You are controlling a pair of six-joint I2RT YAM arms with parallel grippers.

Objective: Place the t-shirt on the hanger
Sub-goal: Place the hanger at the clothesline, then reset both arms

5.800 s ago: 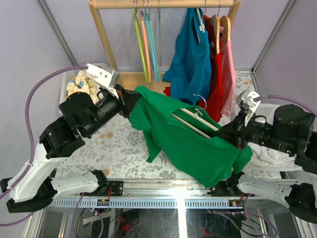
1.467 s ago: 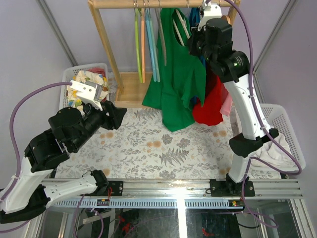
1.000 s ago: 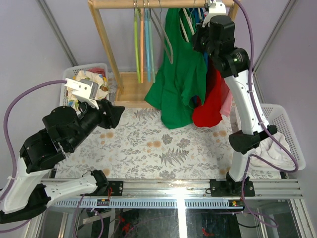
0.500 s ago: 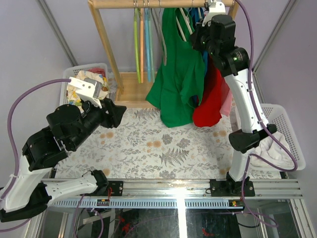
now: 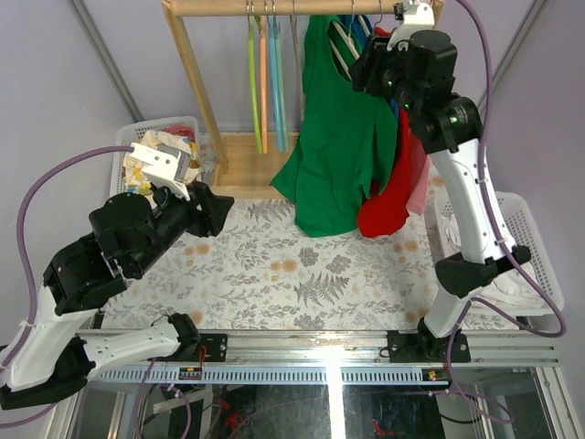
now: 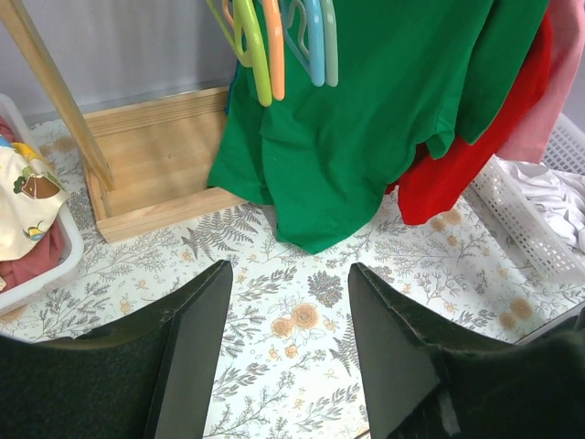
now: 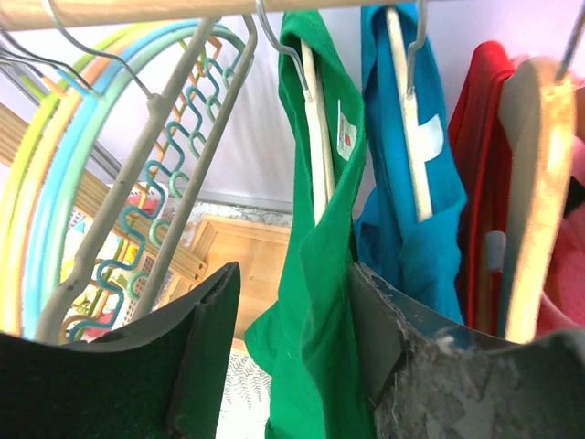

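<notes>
The left gripper (image 6: 288, 274) hovers well above the table (image 6: 292, 384), jaws wide and holding nothing. Beyond it, the t-shirt (image 5: 334, 137) hangs from the rail (image 5: 219, 7) on the hanger (image 7: 315, 119), whose arms are mostly hidden inside the cloth. The right gripper (image 7: 292, 270), which was closed up by the collar a moment ago, now stands parted, empty and drawn slightly rightward.

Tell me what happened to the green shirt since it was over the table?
The right end effector carried the t-shirt on its hanger up to the wooden rail, hung it there, then opened and let go. The left end effector let go of the shirt and pulled back, open. The blue garment, red garment and coloured hangers stayed put.
</notes>
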